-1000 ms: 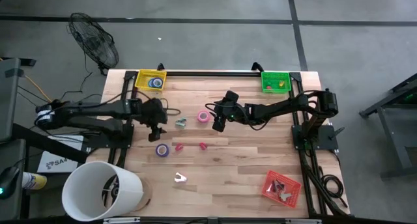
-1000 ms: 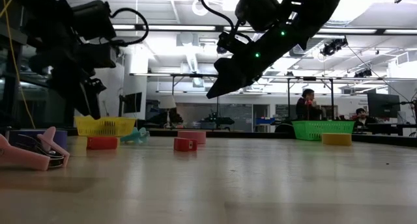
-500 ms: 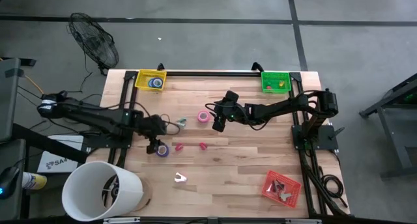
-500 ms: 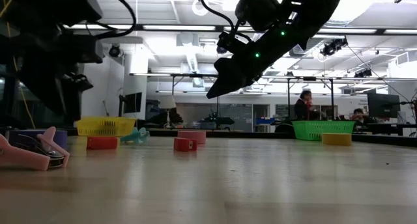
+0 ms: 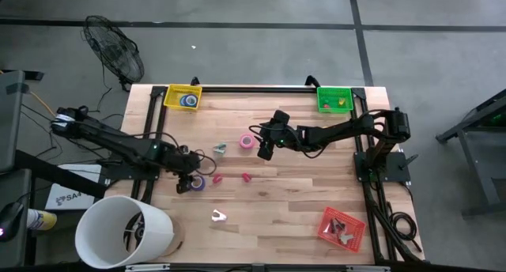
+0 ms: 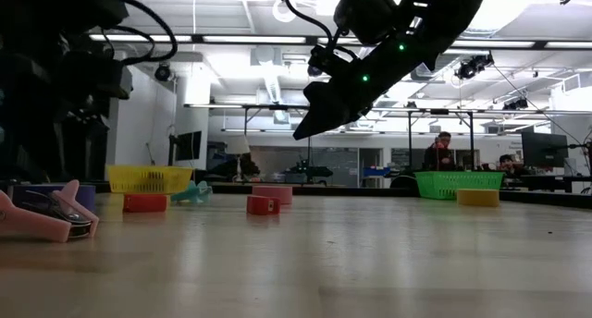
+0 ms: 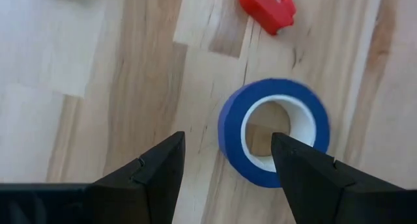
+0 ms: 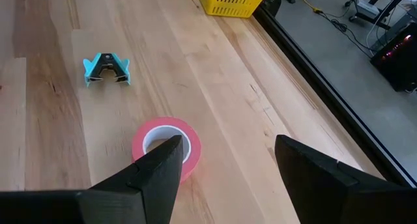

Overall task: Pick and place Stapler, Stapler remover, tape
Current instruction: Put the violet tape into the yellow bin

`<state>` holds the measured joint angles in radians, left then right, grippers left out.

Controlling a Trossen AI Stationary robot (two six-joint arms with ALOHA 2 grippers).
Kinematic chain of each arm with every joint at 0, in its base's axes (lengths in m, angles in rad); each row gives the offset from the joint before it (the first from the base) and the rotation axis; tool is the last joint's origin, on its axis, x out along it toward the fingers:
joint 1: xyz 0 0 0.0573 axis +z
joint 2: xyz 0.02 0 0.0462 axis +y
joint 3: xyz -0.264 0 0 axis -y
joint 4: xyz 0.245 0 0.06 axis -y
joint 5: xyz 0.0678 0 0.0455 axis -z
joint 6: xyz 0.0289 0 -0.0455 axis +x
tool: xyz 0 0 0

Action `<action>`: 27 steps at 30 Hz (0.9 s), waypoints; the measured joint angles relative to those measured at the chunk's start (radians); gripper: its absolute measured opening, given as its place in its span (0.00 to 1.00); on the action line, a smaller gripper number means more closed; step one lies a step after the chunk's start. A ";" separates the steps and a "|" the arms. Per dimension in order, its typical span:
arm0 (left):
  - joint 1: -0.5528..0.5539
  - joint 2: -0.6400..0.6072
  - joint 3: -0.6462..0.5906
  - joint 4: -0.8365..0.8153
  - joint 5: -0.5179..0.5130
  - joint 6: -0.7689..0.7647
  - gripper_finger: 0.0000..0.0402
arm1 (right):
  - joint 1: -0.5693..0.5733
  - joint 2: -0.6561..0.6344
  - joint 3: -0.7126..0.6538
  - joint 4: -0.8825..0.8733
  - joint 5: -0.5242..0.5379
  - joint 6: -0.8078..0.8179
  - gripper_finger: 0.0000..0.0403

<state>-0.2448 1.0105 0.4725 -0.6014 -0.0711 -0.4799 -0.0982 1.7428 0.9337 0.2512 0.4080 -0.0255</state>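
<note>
Blue tape lies flat on the bench, left of centre in the high view, a red stapler just beside it. Over the last second the left tool has moved a short way to just above this roll; its fingers are spread, one near the roll's outer wall, the other over its hole, nothing pinched. A grasp looks imminent. The right tool, also spread and empty, has stayed hovering beside the pink tape at centre.

My left gripper has bare desk on one side; a red stapler lies beyond the blue tape.
</note>
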 joint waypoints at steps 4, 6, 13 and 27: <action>-0.005 0.057 0.000 0.000 -0.003 -0.025 0.56 | 0.000 0.000 0.000 0.000 0.000 0.000 0.59; -0.005 0.083 0.000 0.009 -0.003 -0.030 0.56 | 0.000 0.000 0.000 0.000 0.000 0.000 0.59; -0.005 0.141 -0.001 0.006 -0.031 -0.043 0.55 | 0.000 0.000 0.000 0.000 0.000 0.001 0.59; -0.005 0.140 -0.001 0.005 -0.038 -0.039 0.10 | 0.000 0.000 0.000 0.000 0.000 0.004 0.59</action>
<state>-0.2497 1.1507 0.4717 -0.5961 -0.1094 -0.5190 -0.0984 1.7428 0.9337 0.2512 0.4080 -0.0220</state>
